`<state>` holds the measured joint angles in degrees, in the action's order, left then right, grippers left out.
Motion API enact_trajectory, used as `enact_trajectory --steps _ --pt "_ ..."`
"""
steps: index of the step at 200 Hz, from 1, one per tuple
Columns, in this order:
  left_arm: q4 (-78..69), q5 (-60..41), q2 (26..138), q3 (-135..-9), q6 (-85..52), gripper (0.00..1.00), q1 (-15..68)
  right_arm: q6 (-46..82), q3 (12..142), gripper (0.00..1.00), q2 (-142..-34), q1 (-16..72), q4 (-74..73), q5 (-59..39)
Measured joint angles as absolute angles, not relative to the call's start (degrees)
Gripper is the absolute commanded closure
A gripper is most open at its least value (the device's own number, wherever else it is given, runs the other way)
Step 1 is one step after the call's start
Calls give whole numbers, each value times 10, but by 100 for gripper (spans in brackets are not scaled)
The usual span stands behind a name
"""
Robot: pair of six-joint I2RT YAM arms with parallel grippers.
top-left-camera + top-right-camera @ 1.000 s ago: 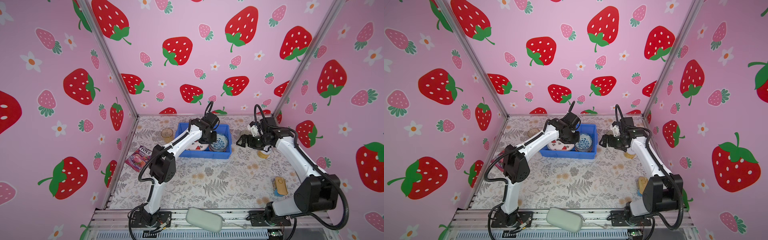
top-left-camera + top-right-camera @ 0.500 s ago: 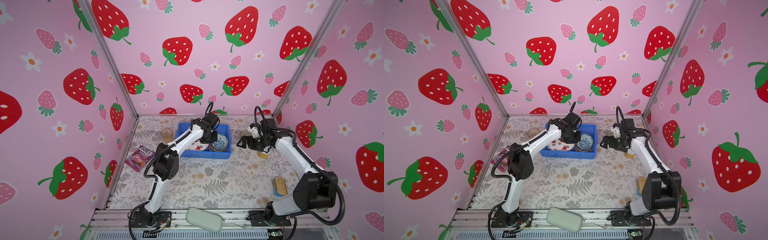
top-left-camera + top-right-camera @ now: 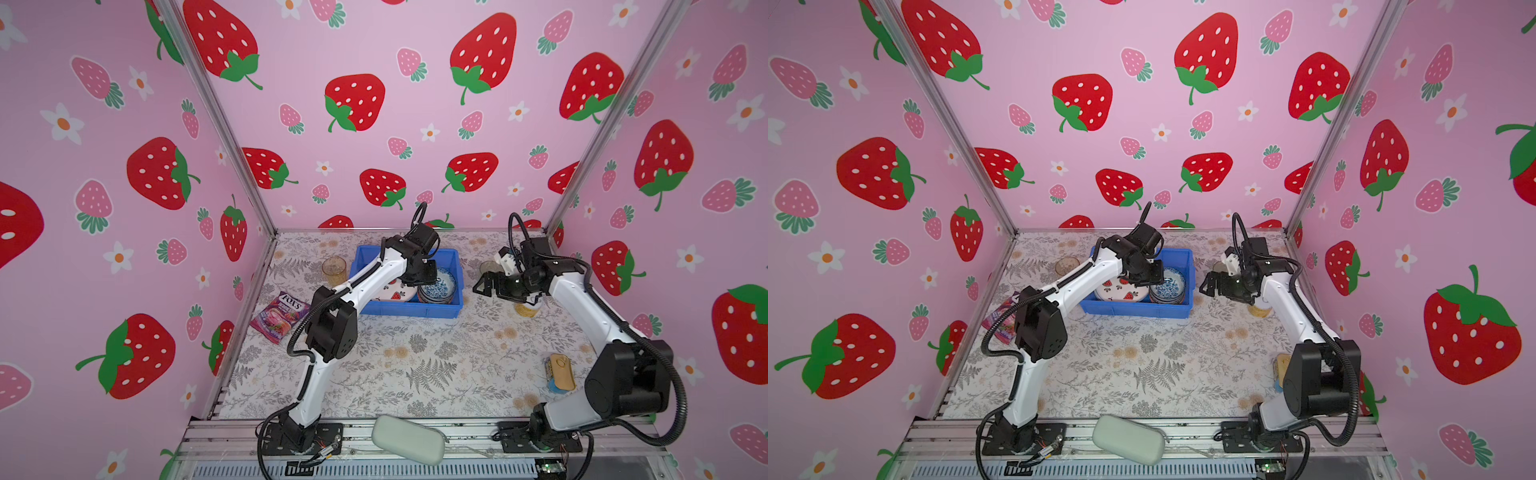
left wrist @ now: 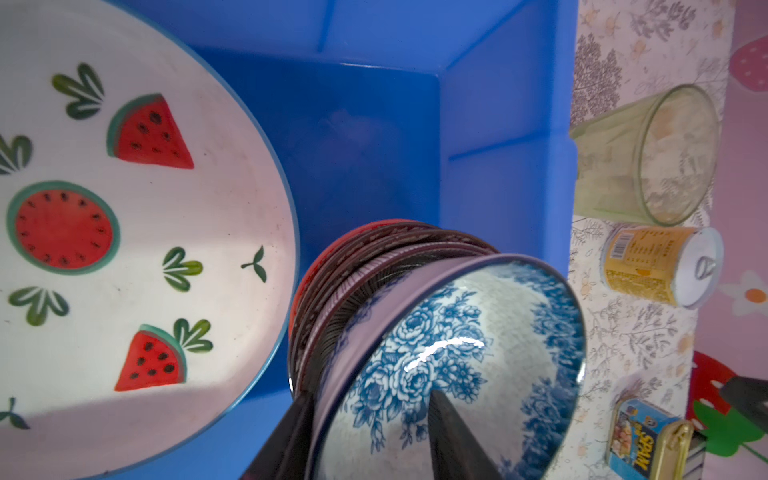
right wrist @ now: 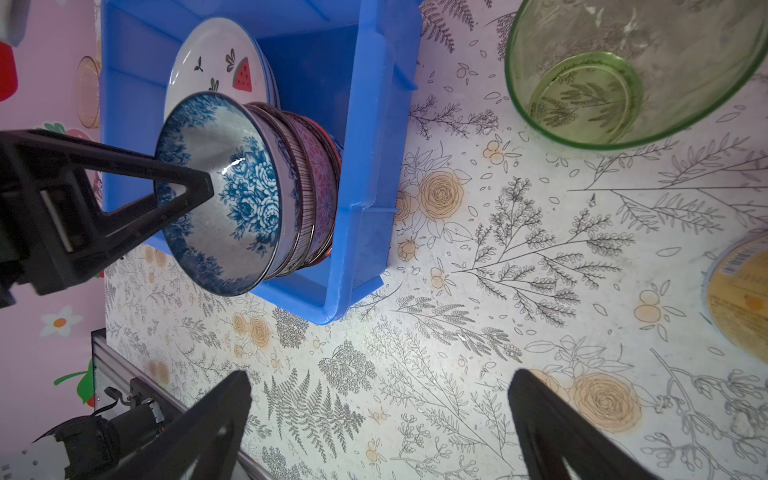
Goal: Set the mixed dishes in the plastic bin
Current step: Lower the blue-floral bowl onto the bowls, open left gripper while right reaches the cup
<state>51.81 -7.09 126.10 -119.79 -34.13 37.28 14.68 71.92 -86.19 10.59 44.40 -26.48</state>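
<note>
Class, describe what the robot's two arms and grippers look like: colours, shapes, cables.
Both the left arm and the right arm have white links, black joint housings and black bases. Black ribbed cables loop along each. The left gripper and the right gripper are black, with tapering triangular fingers.

Robot lab booth: strawberry-print walls [image 3: 374,50], aluminium frame [image 3: 218,112], bolted-down arms [image 3: 316,382]

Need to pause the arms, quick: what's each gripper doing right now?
Left gripper: open, fingers either side of the blue-white bowl wall, not clamping it.
Right gripper: open, holding nothing.
</note>
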Motion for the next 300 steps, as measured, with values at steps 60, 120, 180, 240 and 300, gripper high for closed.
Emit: enact_trajectory --steps 60,120,180,240,300 --pt "516 -86 1247 -1198 -342 20 374 144 719 1 -862 103 443 -261" --pt "516 -91 1174 -1198 -341 1 374 145 719 1 -862 97 440 -230" --pt "491 -91 1062 -1095 -335 1 367 144 758 4 -864 85 453 -205" --pt "465 -91 941 -950 -332 1 321 134 868 6 -932 76 486 -114" --pt "442 -92 817 -818 -347 1 279 131 946 18 -1032 47 504 -82"
